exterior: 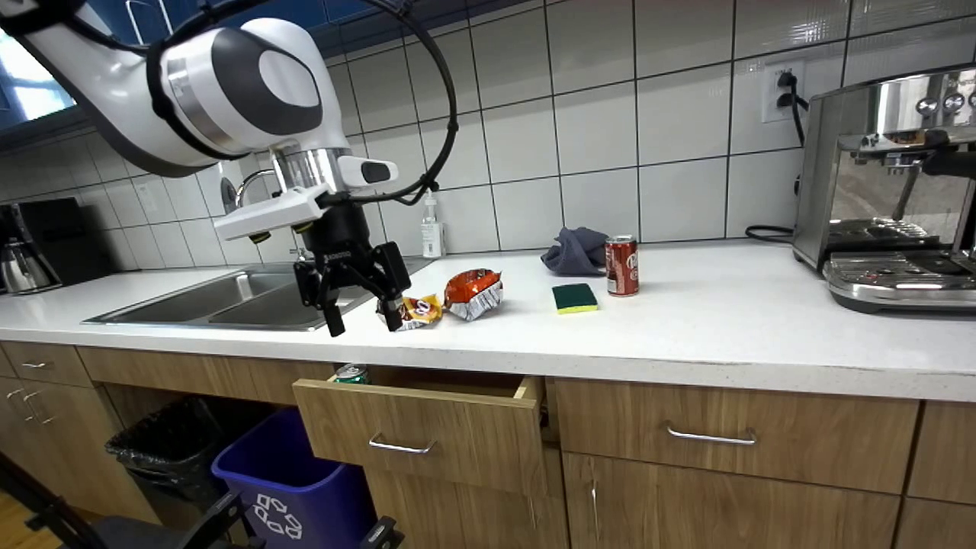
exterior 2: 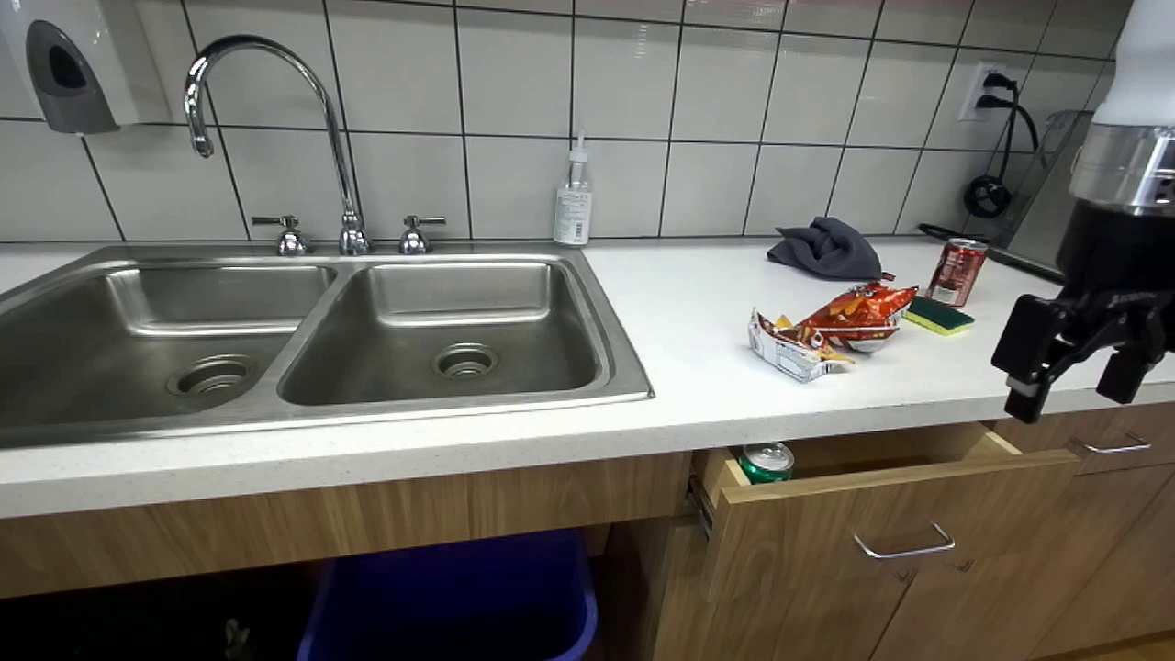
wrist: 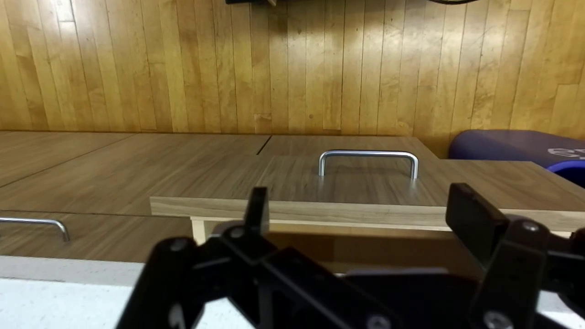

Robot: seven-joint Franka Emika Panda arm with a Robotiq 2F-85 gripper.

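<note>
The white arm (exterior: 126, 91) has grey panels (exterior: 238, 76), a silver collar (exterior: 309, 168) and a looping black cable (exterior: 450, 99); its black pincer (exterior: 364, 328) shows screws (wrist: 498, 319).

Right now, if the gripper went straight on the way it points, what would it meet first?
The gripper points downward, so probably the open drawer, around its front; depth is unclear, so exactly where I cannot tell.

Gripper (exterior: 364, 324) above a pulled-out drawer (exterior: 473, 427)

In an exterior view, the jaws stand wide apart. A green can (exterior: 351, 374) sits at the drawer's left end. On the counter (exterior: 724, 309), a yellow snack bag (exterior: 423, 309) and an orange bag (exterior: 473, 293) lie side by side; to their right are a sponge (exterior: 575, 298), a red can (exterior: 622, 265) and, farther back, a gray cloth (exterior: 576, 253). A sink (exterior: 271, 309) lies left, an espresso machine (exterior: 820, 179) right.
</note>
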